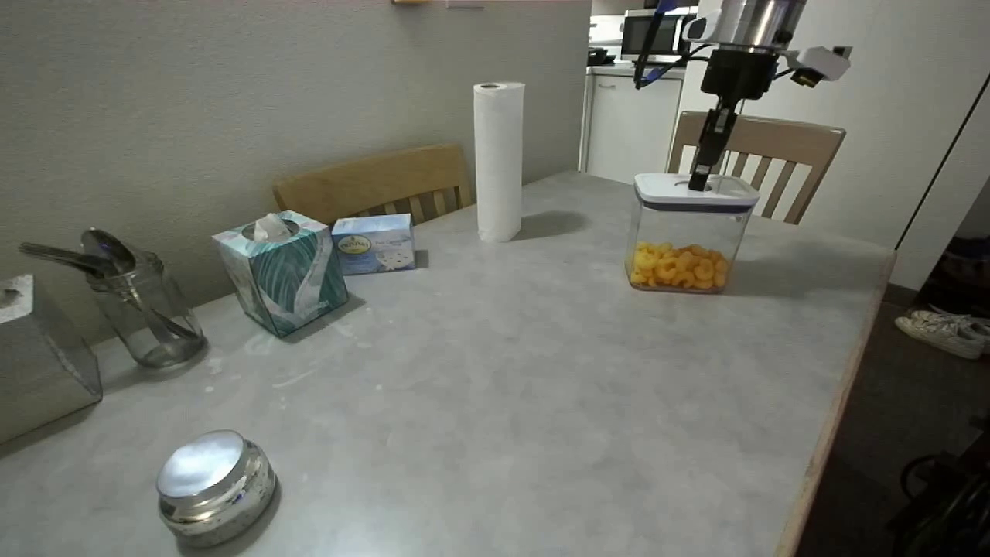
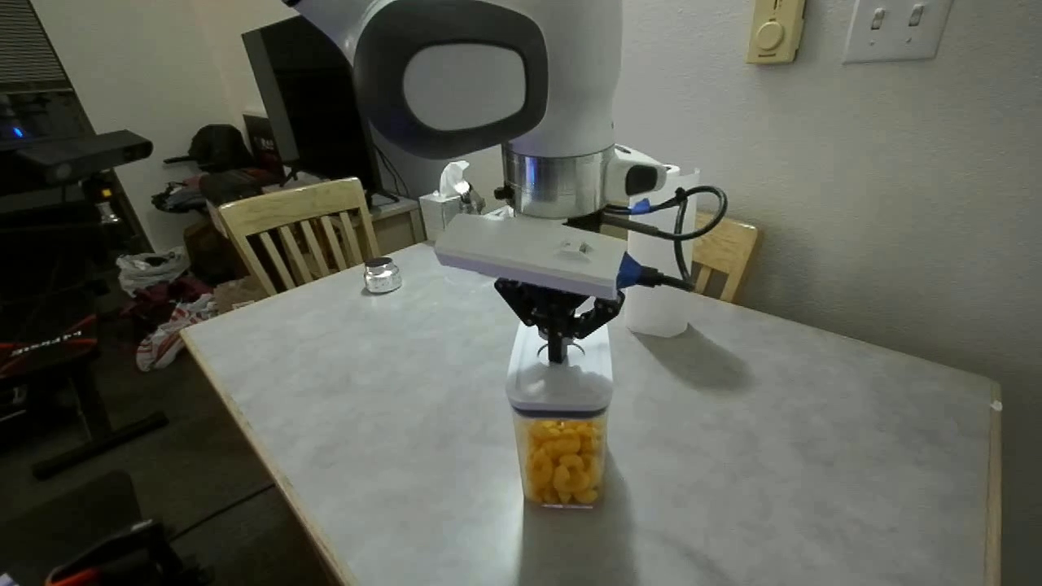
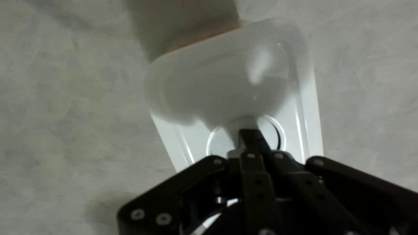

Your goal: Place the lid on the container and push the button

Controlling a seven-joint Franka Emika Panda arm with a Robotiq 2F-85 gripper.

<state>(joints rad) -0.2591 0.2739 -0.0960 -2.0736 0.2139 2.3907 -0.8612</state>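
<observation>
The white square lid [image 1: 653,184] lies on top of the clear container [image 1: 681,232], which stands upright on the table with orange-yellow rings at its bottom. In both exterior views the lid looks level on the rim. My gripper [image 2: 557,358] points straight down over the lid's middle, its fingers together and nothing between them. The fingertips come down on the round button [image 3: 221,143], seemingly touching it, and hide its centre. In the wrist view, a dark crescent shows along the right side of the button's edge. The fingers' shadow falls across the lid.
A white paper towel roll [image 1: 499,162] stands beyond the container. Along the wall are a blue box [image 1: 375,244], a teal tissue box [image 1: 286,271], a glass jar of cutlery [image 1: 155,325] and a grey box [image 1: 46,363]. A shiny metal jar [image 1: 216,487] sits farther off.
</observation>
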